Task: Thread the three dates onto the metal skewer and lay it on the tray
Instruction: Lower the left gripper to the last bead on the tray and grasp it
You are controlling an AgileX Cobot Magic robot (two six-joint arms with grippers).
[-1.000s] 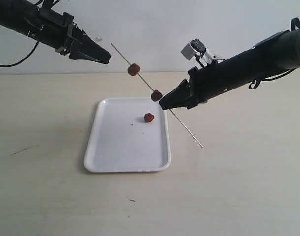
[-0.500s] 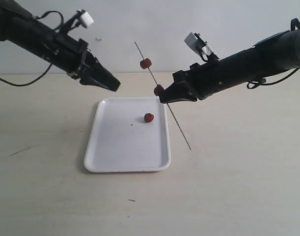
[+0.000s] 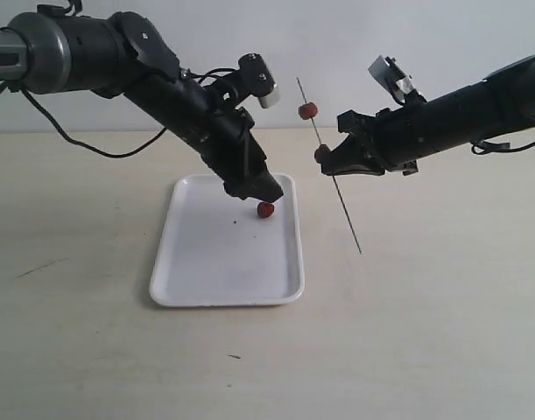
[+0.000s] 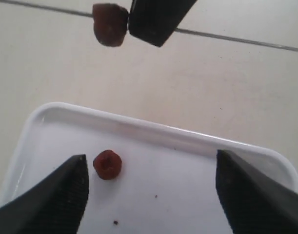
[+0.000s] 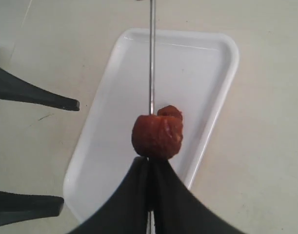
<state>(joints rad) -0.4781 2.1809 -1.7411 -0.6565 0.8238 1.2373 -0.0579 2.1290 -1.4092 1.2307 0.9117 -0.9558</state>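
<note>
My left pincer point(image 3: 265, 194) hangs with its jaws spread wide over the far right part of the tray point(image 3: 162, 289). My right pincer point(image 3: 324, 166) is clamped tight on the metal skewer point(image 3: 346, 210), holding it in the air just beyond the tray's right rim. The table point(image 3: 425, 332) gives me pale, open surface on every side of the tray, widest toward the near edge and on the right. The tray lies flat with its long sides running away from the exterior camera, and most of its white floor toward the near rim is free. The skewer stands steeply tilted, with its top leaning left toward the back wall and its lower tip off the tray to the right, hanging above the table. In the left wrist view the loose date point(image 4: 107, 165) sits on the tray floor between the spread fingers point(image 4: 66, 195), just beside one of them and not far from the rim. I count two arms, one tray, one skewer and three dates. One date point(image 3: 308, 110) is high on the rod, one point(image 3: 322, 154) is right against the right pincer's tips, and the third point(image 3: 265, 209) is on the tray.
</note>
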